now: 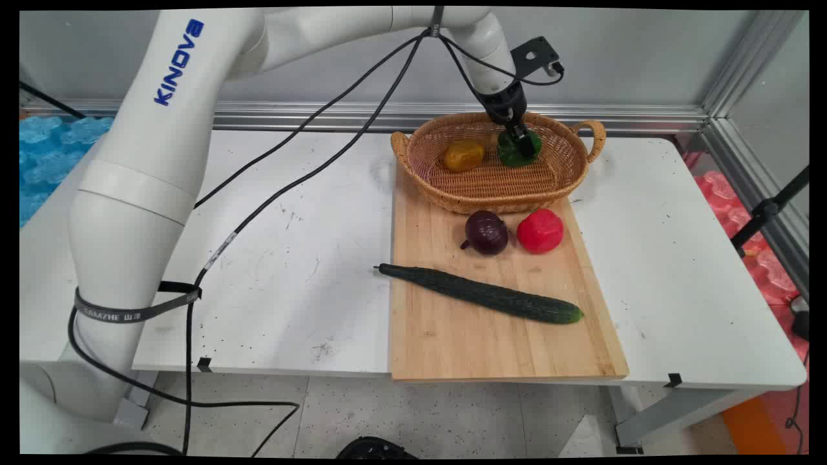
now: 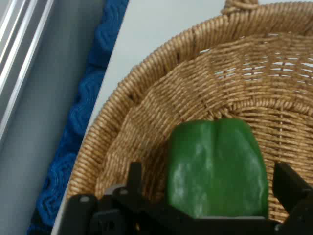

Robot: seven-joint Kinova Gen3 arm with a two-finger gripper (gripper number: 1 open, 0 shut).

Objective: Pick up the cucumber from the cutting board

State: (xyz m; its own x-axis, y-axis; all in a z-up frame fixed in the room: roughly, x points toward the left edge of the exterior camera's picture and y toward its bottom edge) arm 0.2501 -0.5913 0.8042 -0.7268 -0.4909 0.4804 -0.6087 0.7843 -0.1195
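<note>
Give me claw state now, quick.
Claw: fingers either side of the green pepper in the wicker basket; they are open, not clamping it.

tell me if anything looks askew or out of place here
Only slightly: the cucumber lies slantwise on the board, its stem end poking past the left edge over the table. The basket overhangs the board's far end. Nothing is spilled or damaged.

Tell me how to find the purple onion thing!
Start at the wooden cutting board on the white table. Just in front of the wicker basket sit two round things above the long cucumber. The red onion is the left one, dark purple, beside the bright red pepper.
</note>
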